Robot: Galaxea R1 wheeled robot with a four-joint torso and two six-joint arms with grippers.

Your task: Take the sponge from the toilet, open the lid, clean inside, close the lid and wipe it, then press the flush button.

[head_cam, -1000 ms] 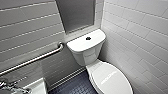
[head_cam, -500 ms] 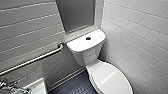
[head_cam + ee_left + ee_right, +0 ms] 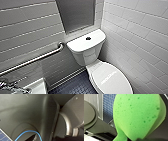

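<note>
The white toilet [image 3: 86,53] stands against the tiled back wall, with a boxy tank and a dark round flush button [image 3: 88,38] on its flat cover. Its oval lid [image 3: 111,78] lies shut over the bowl. The bright green sponge [image 3: 136,115] looms large in the right wrist view, pinched at its narrow end by my right gripper [image 3: 131,139], which is shut on it. Behind the sponge I see blue tiled floor. In the left wrist view there are dark parts of the robot and a blue cable.
A metal grab bar [image 3: 37,58] runs along the left wall toward the tank. A white sink [image 3: 37,87] with a chrome tap [image 3: 10,86] sits at the lower left. Dark blue floor [image 3: 75,86] lies between sink and toilet. A white tiled wall stands close on the toilet's right.
</note>
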